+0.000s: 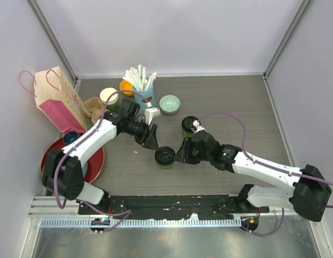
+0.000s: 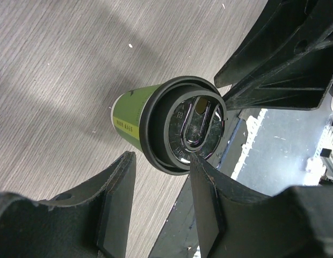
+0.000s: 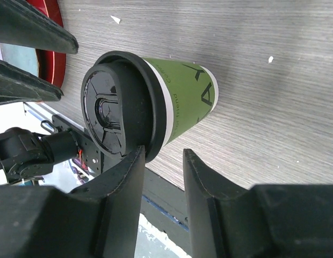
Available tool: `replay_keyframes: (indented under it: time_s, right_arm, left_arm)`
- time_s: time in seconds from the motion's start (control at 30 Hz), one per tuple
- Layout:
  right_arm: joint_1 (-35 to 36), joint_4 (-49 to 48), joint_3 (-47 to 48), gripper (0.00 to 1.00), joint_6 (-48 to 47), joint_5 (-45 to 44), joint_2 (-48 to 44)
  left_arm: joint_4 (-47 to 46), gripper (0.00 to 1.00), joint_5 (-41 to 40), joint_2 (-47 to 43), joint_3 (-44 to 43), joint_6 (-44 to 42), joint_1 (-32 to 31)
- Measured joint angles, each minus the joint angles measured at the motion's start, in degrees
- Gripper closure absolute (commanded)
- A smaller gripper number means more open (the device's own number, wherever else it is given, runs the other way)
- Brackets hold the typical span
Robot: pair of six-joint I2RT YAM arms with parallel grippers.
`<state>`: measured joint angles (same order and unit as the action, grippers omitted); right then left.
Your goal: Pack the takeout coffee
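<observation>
One takeout coffee cup (image 1: 165, 157), green with a black lid, stands on the table between my two grippers. The left wrist view shows its lid (image 2: 185, 126) just beyond my left gripper (image 2: 162, 159), which is open and holds nothing. In the top view the left gripper (image 1: 151, 138) is at the cup's upper left. My right gripper (image 1: 181, 152) is at its right, open too. In the right wrist view the cup (image 3: 156, 99) lies just past the right gripper (image 3: 163, 152), one fingertip close under the lid's rim. A second lidded cup (image 1: 188, 126) stands behind the right wrist.
A pink paper bag (image 1: 59, 101) and a cardboard cup carrier (image 1: 94, 107) are at the back left. The blue cup of white straws (image 1: 143, 88) and a pale green bowl (image 1: 169, 104) stand behind. A red plate (image 1: 93, 161) lies at the left.
</observation>
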<state>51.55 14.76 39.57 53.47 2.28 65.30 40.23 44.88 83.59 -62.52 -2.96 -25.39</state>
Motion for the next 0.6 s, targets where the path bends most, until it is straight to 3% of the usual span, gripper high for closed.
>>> replay_keyframes:
  time_s: [0.4, 0.6]
  right_arm:
    - [-2.3, -1.3, 4.5, 0.62, -5.6, -0.1, 5.7]
    - [-2.3, -1.5, 5.1, 0.62, -7.0, 0.0, 6.5]
  left_arm:
    - [-0.2, 0.52, 0.3, 0.1, 0.5, 0.0, 0.0]
    - [-1.0, 0.61, 1.4, 0.1, 1.7, 0.2, 0.2]
